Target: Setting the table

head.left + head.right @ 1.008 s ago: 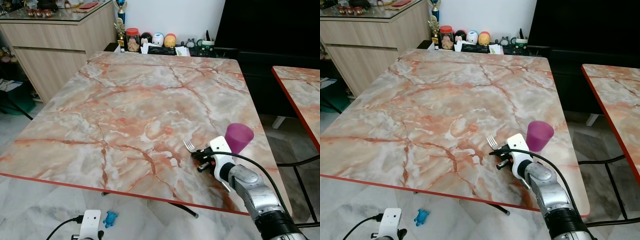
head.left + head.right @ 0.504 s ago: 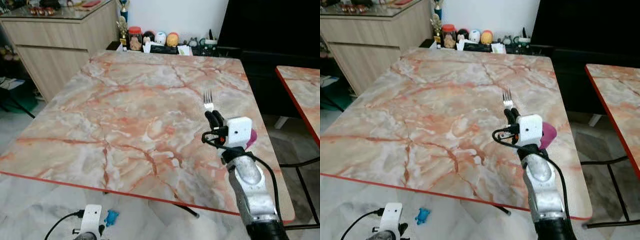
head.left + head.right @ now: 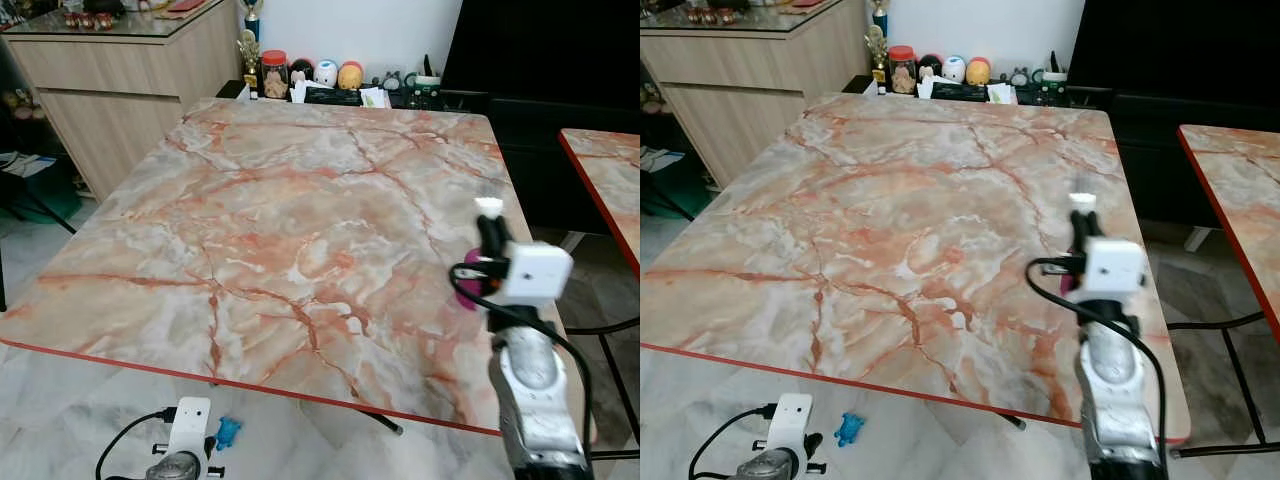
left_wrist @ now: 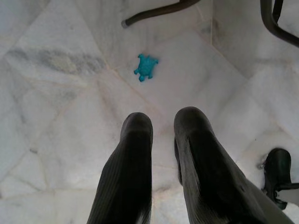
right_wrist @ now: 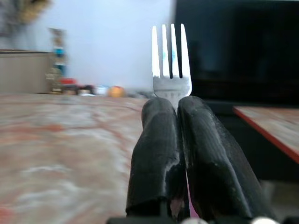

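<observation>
the right gripper (image 5: 170,105), two long black fingers on a silver arm, stands raised at the right of the eye views over the right edge of the orange-veined marble table (image 3: 290,230). its fingers are pressed together on the neck of a silver metal fork (image 5: 171,58), tines pointing up. a magenta plastic cup (image 3: 470,285) peeks out just behind the wrist near the table's right edge. the left gripper (image 4: 163,128) hangs low at the bottom of the frame over the pale marble floor (image 4: 56,93), its fingers narrowly apart and holding nothing, near a small blue turtle-shaped toy (image 4: 145,66).
</observation>
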### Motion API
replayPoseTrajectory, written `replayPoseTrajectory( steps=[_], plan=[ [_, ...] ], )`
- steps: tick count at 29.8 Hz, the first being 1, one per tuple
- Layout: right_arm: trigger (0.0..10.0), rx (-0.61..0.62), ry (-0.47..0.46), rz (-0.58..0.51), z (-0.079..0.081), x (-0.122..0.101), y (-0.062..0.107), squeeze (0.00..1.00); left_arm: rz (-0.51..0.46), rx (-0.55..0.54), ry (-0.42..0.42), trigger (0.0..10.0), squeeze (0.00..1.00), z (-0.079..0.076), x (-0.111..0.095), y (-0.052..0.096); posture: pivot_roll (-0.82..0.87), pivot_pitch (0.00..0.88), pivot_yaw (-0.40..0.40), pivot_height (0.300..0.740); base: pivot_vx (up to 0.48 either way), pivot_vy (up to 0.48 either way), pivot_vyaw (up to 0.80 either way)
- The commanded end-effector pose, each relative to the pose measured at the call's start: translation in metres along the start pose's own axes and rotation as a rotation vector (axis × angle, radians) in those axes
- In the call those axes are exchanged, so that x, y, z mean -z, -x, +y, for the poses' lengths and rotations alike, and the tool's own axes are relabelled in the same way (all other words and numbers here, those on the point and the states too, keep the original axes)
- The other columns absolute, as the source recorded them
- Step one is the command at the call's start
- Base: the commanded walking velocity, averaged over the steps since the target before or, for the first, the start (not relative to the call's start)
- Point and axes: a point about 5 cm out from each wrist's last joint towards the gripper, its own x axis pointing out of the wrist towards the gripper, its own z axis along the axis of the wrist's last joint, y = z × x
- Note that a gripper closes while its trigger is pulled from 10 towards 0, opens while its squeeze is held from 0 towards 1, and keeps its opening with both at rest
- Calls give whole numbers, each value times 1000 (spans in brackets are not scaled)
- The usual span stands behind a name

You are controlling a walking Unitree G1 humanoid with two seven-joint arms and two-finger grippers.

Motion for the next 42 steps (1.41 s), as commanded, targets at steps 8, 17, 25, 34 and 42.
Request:
replayPoseTrajectory(
  steps=[8, 17, 25, 34, 42],
  plan=[
    [10000, 37, 11, -56, -7, -11, -2, 0, 47, -9, -25, 10000, 0, 5, 21, 4, 14, 0, 25, 740, 0, 0, 0],
    [10000, 14, -16, -69, -2, -18, -12, 0, 18, -30, -10, 10000, 0, 6, 16, 4, 54, 0, -10, 740, 0, 0, 0],
    [10000, -25, -26, -60, 4, -19, -20, 0, 34, -65, 20, 10000, 0, 9, 33, 8, 72, 0, -43, 740, 0, -178, 0],
    [10000, -20, -69, -50, 2, -22, -20, 0, 50, -59, 29, 10000, 0, 3, 41, 10, 42, 0, -62, 740, 0, -295, -139],
    [10000, -23, -74, -45, 0, -21, -17, 0, 20, -28, 25, 10000, 0, -11, 30, 7, 41, 0, -61, 740, 0, -293, -382]
  ],
)
